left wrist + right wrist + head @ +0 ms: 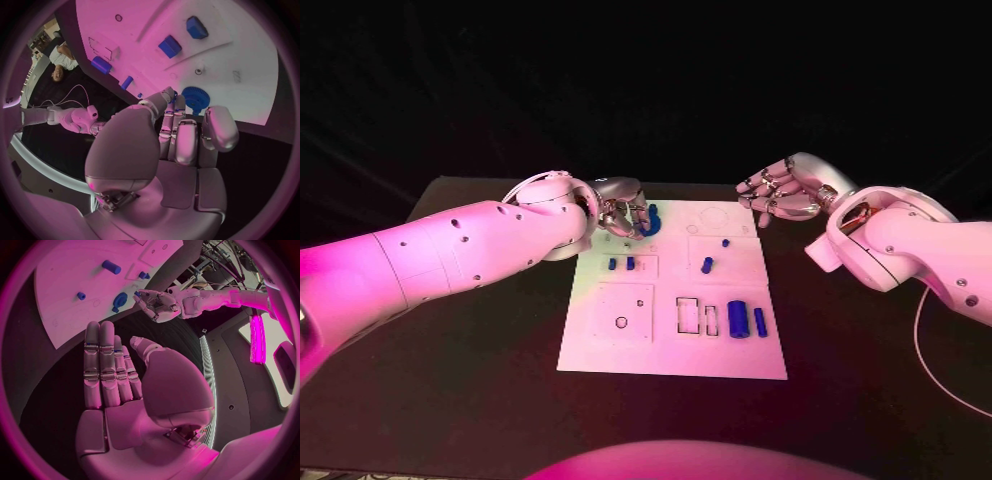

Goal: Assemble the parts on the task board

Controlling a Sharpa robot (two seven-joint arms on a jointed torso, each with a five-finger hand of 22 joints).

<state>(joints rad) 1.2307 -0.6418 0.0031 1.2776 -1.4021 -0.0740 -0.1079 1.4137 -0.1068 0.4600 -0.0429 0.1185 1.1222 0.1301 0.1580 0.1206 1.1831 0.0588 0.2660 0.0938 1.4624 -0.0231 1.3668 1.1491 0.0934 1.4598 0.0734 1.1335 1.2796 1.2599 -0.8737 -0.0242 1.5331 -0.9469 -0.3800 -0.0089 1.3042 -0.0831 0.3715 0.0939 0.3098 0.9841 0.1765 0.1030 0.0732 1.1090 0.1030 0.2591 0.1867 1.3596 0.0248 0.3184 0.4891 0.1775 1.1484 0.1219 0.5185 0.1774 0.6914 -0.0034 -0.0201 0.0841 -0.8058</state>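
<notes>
Currently, left hand [620, 205]: at the far left corner of the task board [672, 360], fingertips pinching a small blue part beside a blue gear [194, 97]. Gear partly hidden behind the fingers. Right hand [783, 190]: off the board's far right corner, above the desk [473, 380], fingers apart, holding nothing. Blue cylinder [737, 318] and thinner blue pin [760, 321]: lying near the board's right edge, long axes running near-to-far. Smaller blue parts at mid-board hard to make out.
</notes>
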